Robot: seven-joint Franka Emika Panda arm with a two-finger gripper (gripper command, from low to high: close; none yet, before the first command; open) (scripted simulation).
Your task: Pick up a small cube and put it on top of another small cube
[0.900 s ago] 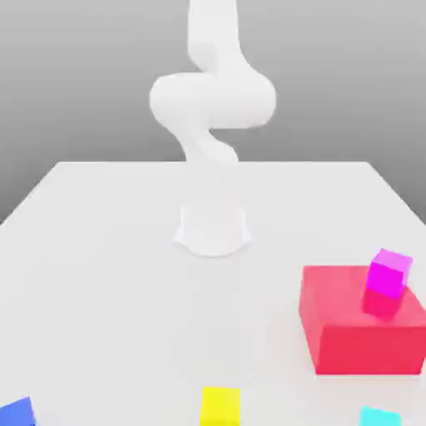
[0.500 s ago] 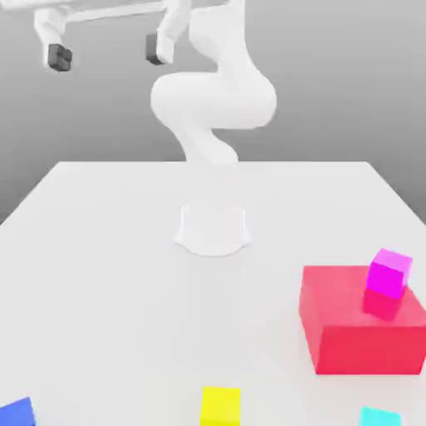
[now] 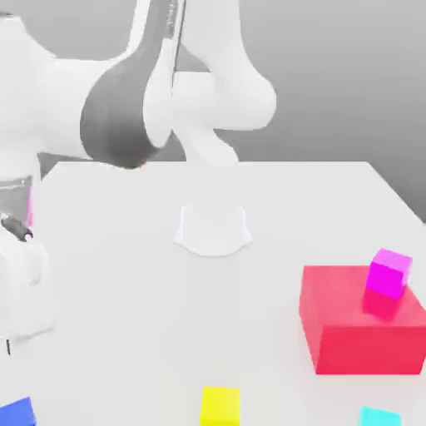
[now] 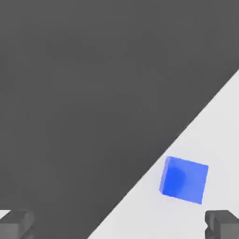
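The small cube (image 3: 17,412), plain deep blue, lies on the white table (image 3: 125,316) at the front corner on the exterior view's left. In the hand view the same blue cube (image 4: 184,179) sits close to the table's edge, with dark floor beyond it. My gripper (image 4: 120,226) hangs above it, open, with its two dark fingertips (image 4: 16,224) far apart and nothing between them. My arm (image 3: 125,116) reaches over to the exterior view's left, and its hand (image 3: 21,283) hovers above the blue cube.
A big red block (image 3: 362,333) stands at the exterior view's right with a magenta cube (image 3: 388,273) on top. A yellow cube (image 3: 220,406) and a cyan cube (image 3: 378,416) lie along the front edge. The arm's base (image 3: 213,229) sits mid-table.
The arm has swung down and over to the exterior view's left, bringing the hand above the blue cube. None of the cubes has moved.
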